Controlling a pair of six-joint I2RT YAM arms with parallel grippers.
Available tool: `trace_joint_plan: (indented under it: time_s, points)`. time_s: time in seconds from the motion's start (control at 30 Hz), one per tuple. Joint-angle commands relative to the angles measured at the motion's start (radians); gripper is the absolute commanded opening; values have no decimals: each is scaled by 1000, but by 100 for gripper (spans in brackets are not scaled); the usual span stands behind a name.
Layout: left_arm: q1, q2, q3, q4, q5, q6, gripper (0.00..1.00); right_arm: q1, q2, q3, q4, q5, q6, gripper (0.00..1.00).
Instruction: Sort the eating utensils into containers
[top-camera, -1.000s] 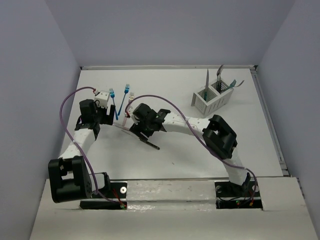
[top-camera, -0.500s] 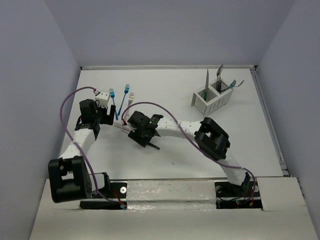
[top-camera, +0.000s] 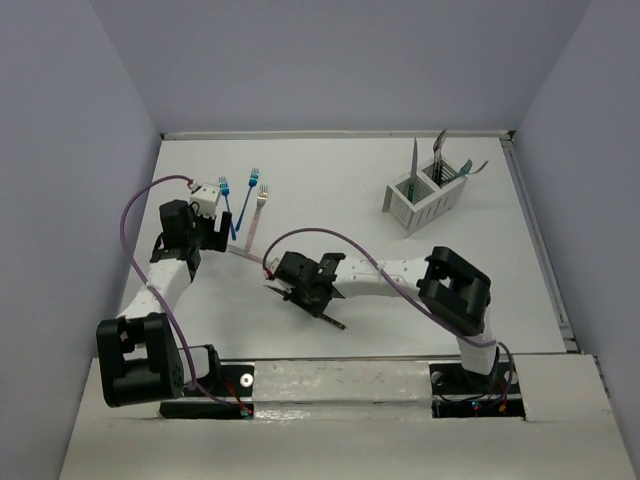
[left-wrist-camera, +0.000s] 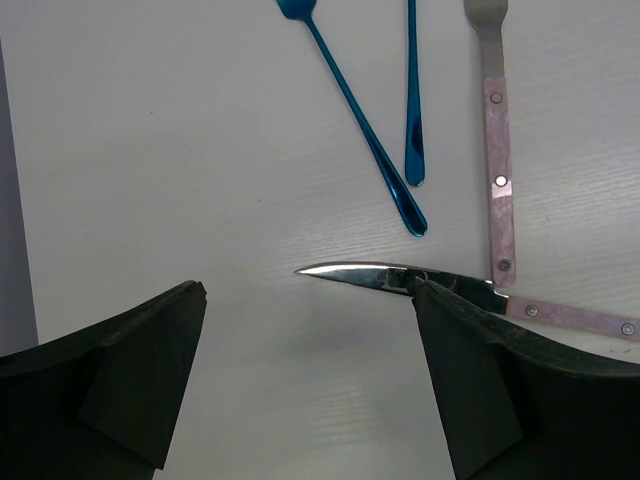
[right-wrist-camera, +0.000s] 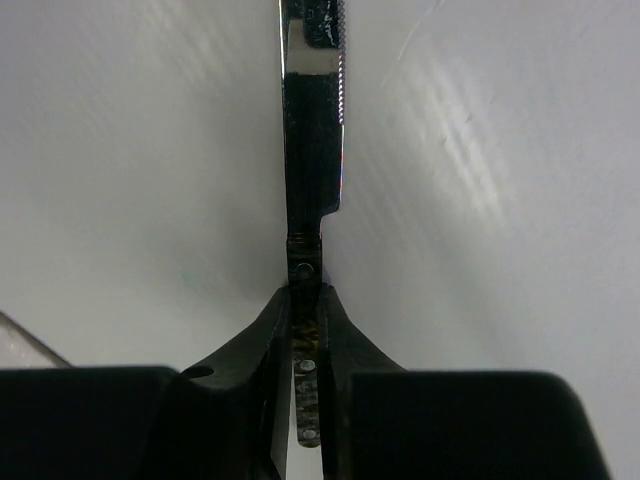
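My right gripper (right-wrist-camera: 306, 295) is shut on a dark-handled knife (right-wrist-camera: 312, 130), whose serrated blade points away from the fingers. From above, this gripper (top-camera: 318, 303) sits mid-table toward the near side, and the knife (top-camera: 338, 321) sticks out to the lower right. My left gripper (left-wrist-camera: 308, 300) is open over the table with nothing between its fingers. The blade of a pink-handled knife (left-wrist-camera: 370, 273) lies beside its right finger. Beyond it lie two blue utensils (left-wrist-camera: 350, 110) (left-wrist-camera: 411, 90) and a pink-handled fork (left-wrist-camera: 497, 170). The white slatted caddy (top-camera: 425, 200) stands at the back right with several utensils upright in it.
Grey walls close the table in at the left, back and right. A purple cable (top-camera: 140, 205) loops over the left arm and another arches over the right forearm (top-camera: 380, 272). The arm bases sit at the near edge.
The right gripper's jaws have closed on the dark-handled knife, and it has moved toward the near edge and slightly right with it. The left arm has not moved.
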Motion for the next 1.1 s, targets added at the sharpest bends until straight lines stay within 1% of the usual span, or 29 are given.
trace_joint_plan:
  time_s: [0.0, 0.03, 0.13, 0.27, 0.3, 0.4, 0.43, 0.47, 0.5, 0.67, 0.73, 0.8, 0.83, 0.87, 0.9, 0.97, 1.07]
  points:
    - [5, -48, -12, 40, 16, 12, 99, 24, -48, -113, -240, -66, 89, 0]
    - [6, -50, -12, 40, 16, 12, 99, 24, -57, -120, -259, -58, 108, 1]
    - [7, -54, -13, 40, 16, 13, 99, -46, -54, -127, -299, 1, 189, 2]
    - [7, -60, -13, 37, 13, 13, 99, -196, 4, -129, -294, 46, 270, 2]
    - [7, -62, -15, 37, 14, 13, 99, -215, 10, -127, -280, 55, 280, 6]
    - [7, -65, -16, 39, 17, 15, 99, -256, 20, -112, -247, 71, 290, 13]
    - [7, -65, -18, 40, 16, 15, 99, -266, 27, -101, -230, 77, 290, 24]
    - [7, -64, -18, 42, 17, 15, 99, -266, 32, -89, -221, 81, 284, 27]
    - [7, -62, -16, 42, 16, 15, 99, -275, 46, -60, -205, 94, 271, 33]
    - [7, -67, -19, 40, 13, 18, 99, -284, 104, 11, -201, 95, 240, 35]
    - [7, -73, -23, 45, 10, 18, 99, -284, 113, 6, -199, 92, 241, 34]
    - [7, -77, -24, 46, 11, 20, 99, -284, 116, -5, -190, 83, 241, 27]
    - [7, -77, -26, 46, 11, 20, 99, -293, 113, -15, -185, 80, 241, 20]
    - [5, -76, -26, 46, 11, 20, 99, -293, 109, -20, -184, 80, 241, 3]
    - [6, -74, -24, 46, 13, 20, 99, -293, 99, -21, -181, 84, 241, 0]
    - [7, -71, -24, 46, 14, 20, 99, -293, 73, -8, -162, 109, 234, 0]
    - [7, -64, -21, 48, 17, 18, 99, -293, -51, 34, -58, 190, 162, 0]
